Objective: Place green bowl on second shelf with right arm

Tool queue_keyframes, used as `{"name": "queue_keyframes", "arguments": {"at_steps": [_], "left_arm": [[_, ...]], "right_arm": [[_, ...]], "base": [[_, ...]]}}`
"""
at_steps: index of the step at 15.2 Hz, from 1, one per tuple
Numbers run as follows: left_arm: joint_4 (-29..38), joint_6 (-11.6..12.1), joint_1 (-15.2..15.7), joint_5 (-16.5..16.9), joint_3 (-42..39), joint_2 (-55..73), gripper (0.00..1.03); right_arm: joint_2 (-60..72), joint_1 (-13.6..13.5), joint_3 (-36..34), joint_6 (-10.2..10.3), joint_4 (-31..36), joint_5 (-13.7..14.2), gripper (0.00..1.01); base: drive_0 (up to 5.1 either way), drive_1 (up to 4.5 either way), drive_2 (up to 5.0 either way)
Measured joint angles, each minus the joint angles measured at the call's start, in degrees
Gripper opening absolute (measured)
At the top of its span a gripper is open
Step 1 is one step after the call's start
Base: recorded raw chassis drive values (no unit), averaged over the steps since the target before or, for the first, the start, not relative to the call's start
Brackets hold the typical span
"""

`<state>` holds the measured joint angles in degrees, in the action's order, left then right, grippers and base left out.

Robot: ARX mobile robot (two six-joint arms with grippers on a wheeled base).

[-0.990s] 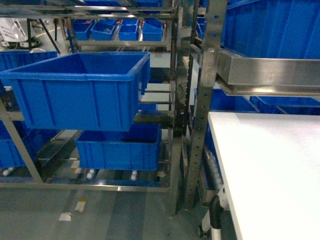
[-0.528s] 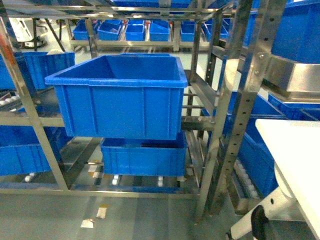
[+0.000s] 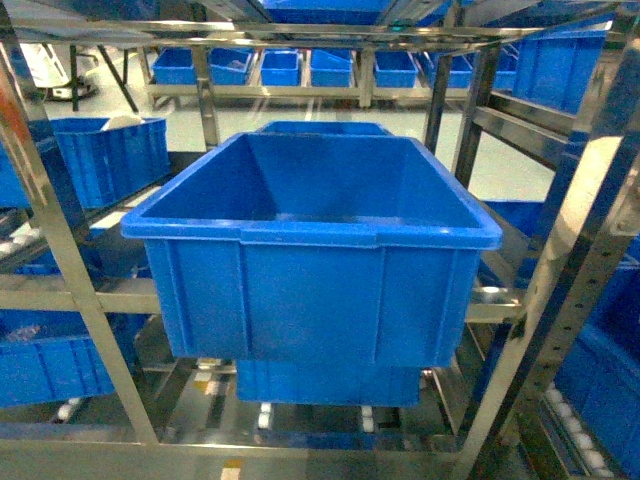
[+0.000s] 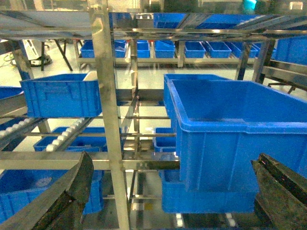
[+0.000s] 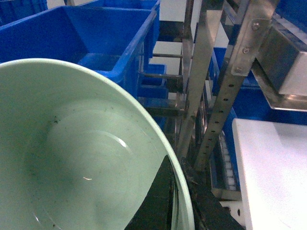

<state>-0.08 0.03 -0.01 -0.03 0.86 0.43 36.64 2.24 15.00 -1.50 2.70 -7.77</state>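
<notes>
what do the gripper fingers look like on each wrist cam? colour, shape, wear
Left gripper: two dark, nearly black fingers, broad and tapering, with rough, scuffed, grimy edges. Right gripper: dark fingers too, a narrow wedge shape with a worn, speckled edge. No cables or markings visible in either view.

Left pincer (image 4: 168, 191) dark, rough-surfaced fingers (image 4: 67, 196), worn edges

A large blue bin (image 3: 312, 255) sits on a steel rack (image 3: 60, 240).

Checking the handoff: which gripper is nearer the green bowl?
Right. The right gripper is clamped on the green bowl rim; the left gripper is open, facing a blue bin, no bowl there.
</notes>
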Motion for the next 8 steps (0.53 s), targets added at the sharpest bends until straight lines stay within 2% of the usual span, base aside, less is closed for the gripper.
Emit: {"name": "queue_keyframes", "arguments": {"at_steps": [8], "left_arm": [[-0.17, 0.00, 0.00, -0.07, 0.00, 0.00, 0.98]], "right_arm": [[0.00, 0.00, -0.02, 0.00, 0.04, 0.02, 0.02]], "base": [[-3.3, 4.86, -1.6]]}}
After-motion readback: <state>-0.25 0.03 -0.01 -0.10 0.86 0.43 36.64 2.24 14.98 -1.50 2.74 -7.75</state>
